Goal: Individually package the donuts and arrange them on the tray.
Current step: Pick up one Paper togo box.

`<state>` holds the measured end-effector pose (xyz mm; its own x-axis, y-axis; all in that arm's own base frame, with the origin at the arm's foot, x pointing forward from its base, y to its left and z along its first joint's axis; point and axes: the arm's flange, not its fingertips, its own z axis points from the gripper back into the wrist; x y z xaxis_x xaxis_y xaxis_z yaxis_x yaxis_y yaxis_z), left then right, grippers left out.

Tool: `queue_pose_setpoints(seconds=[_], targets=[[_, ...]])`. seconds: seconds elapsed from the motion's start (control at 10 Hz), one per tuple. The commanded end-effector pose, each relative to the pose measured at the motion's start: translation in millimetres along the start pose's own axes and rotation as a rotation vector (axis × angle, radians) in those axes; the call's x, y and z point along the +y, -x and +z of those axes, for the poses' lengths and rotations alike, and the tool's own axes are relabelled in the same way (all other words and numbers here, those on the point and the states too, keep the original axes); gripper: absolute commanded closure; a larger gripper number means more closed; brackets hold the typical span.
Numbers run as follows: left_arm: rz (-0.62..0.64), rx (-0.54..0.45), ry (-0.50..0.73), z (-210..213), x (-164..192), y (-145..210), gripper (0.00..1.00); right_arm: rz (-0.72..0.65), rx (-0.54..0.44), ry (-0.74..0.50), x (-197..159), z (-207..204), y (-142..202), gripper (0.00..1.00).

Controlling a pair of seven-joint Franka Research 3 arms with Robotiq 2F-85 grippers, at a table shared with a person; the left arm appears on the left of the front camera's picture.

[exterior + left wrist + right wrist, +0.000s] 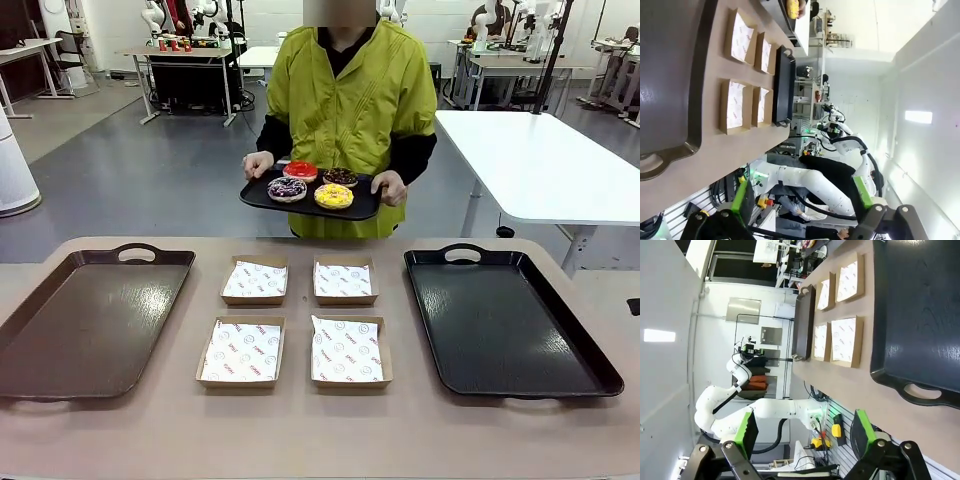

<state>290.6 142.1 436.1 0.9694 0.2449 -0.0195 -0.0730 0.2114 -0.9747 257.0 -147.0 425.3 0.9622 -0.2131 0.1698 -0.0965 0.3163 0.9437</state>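
Observation:
A person at the far side holds a small black tray point(262, 199) with both hands. On it lie a glossy red donut point(300, 170), a chocolate-brown sprinkled donut point(340, 177), a dark purple donut point(287, 188) and a yellow donut point(333, 196); the yellow donut point(792, 7) also peeks in at the left wrist view's top. Four paper-lined cardboard boxes point(241, 350) point(347, 350) point(255, 280) point(344, 280) sit mid-table, holding no donut. My left gripper point(804, 200) is open above the table's near side, nothing between its fingers. My right gripper point(805, 435) is open too.
A large brown tray point(90, 320) point(670, 75) lies on the table's left, a large black tray point(505, 320) point(925, 315) on its right. A white table point(540, 160) stands behind on the right.

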Motion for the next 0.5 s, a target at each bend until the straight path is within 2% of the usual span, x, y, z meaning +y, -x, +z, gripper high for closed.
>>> queue_pose_setpoints(seconds=[0.0, 0.1, 0.4], targets=[[-0.043, 0.033, -0.029, 4.0, -2.1, 0.0, 0.0, 0.063, 0.0, 0.009, 10.3, -9.7, 9.6, 0.0], [0.0, 0.0, 0.0, 0.0, 0.0, 0.0, 0.0, 0.0, 0.0, 0.0, 0.0, 0.0, 0.0, 0.0], [0.0, 0.0, 0.0, 0.0, 0.0, 0.0, 0.0, 0.0, 0.0, 0.0, 0.0, 0.0, 0.0, 0.0]])
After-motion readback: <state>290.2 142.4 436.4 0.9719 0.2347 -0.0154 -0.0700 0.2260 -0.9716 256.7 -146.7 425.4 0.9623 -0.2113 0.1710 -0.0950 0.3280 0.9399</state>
